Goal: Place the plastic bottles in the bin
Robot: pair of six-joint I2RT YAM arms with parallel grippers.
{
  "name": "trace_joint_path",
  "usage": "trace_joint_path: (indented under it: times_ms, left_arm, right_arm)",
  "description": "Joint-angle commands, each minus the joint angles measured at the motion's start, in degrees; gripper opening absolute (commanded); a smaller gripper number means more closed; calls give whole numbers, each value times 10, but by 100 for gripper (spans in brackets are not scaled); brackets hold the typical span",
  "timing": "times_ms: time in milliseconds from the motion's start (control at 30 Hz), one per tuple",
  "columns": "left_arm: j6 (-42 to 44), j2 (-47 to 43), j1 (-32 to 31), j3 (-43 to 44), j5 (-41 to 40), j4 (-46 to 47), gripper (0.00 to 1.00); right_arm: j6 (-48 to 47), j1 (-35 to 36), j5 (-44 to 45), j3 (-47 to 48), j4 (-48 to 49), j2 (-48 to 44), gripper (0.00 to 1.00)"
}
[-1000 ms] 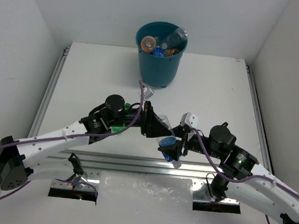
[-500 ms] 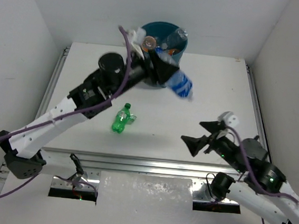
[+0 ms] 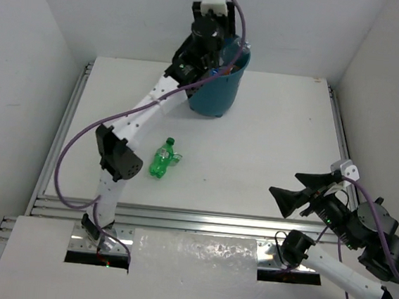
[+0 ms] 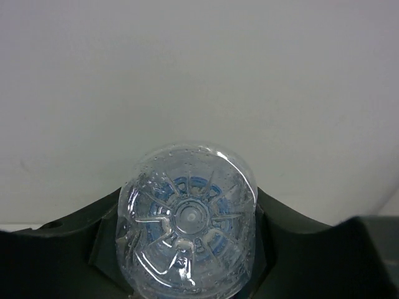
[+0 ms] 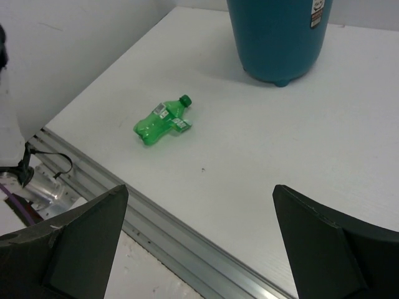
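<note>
My left gripper (image 3: 211, 25) is raised high over the teal bin (image 3: 219, 95), shut on a clear plastic bottle (image 4: 187, 227) with a blue label. In the left wrist view the bottle's ribbed base faces the camera between the dark fingers (image 4: 299, 243), with the white back wall behind it. A green bottle (image 3: 162, 158) lies on its side on the table left of centre, also seen in the right wrist view as the green bottle (image 5: 162, 121). My right gripper (image 3: 300, 190) hangs open and empty near the front right, well short of the bin (image 5: 280, 37).
The left arm hides most of the bin's mouth. White walls close in the table at the back and on both sides. An aluminium rail (image 5: 206, 265) runs along the table's near edge.
The left arm swung from the table's middle up over the bin with the blue-labelled bottle. The right gripper let go, opened wide and drew back to the front right.
</note>
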Motion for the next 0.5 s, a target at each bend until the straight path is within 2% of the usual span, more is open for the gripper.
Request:
trace_joint_path:
  times_ms: [0,100,133,167,200,400,467]
  left_arm:
    - [67,19,6,-6,-15,77,20]
    - [71,49,7,5,-7,87,49]
    - [68,52,7,10,-8,82,74]
    - [62,54,7,12,-14,82,83]
    - [60,49,7,11,-18,86,98]
    - [74,5,7,19,-13,88,100]
    - [75,-21,3,9,-46,69,100]
  right_arm:
    - [14,1,-16,12,-6,-9,99]
    - [13,1,-29,2,1,-15,99]
    - [14,2,-30,1,0,-10,99]
    - [14,1,-34,-4,-2,-7,99]
    - [13,1,-34,-6,-1,-5,99]
    - [11,1,-55,-22,8,26,99]
    - [10,1,-53,-26,11,31,99]
